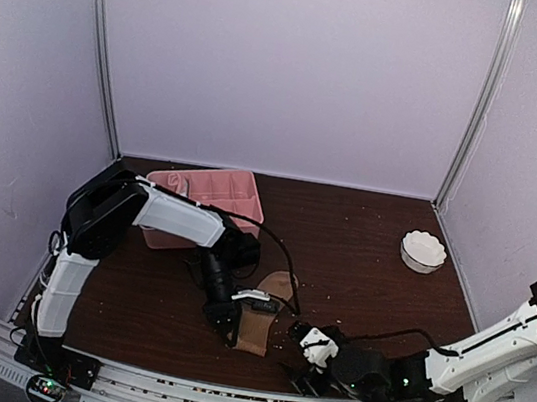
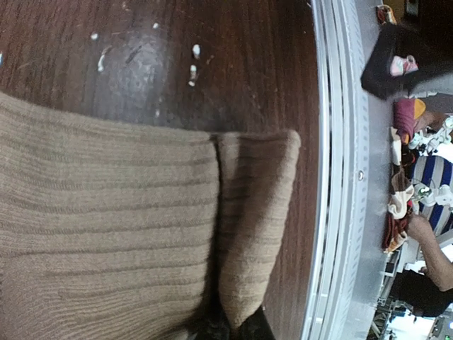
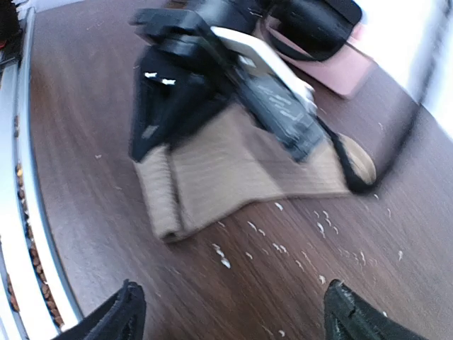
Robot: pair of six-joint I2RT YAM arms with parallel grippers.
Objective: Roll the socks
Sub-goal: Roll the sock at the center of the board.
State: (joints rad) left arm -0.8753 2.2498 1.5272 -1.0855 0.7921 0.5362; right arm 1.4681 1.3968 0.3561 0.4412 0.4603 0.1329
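Barely begun: the left pincer is clamped shut on the tan sock, whose end by its tips is turned over once. The rest lies flat beneath it on the bench. The right pincer gapes empty, the sock just ahead.

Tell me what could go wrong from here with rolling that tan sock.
The left gripper pinches only the folded end of the tan sock, so the fold may slip loose. The right gripper hangs open, off it, so the sock may drag rather than roll. The front rail is close.
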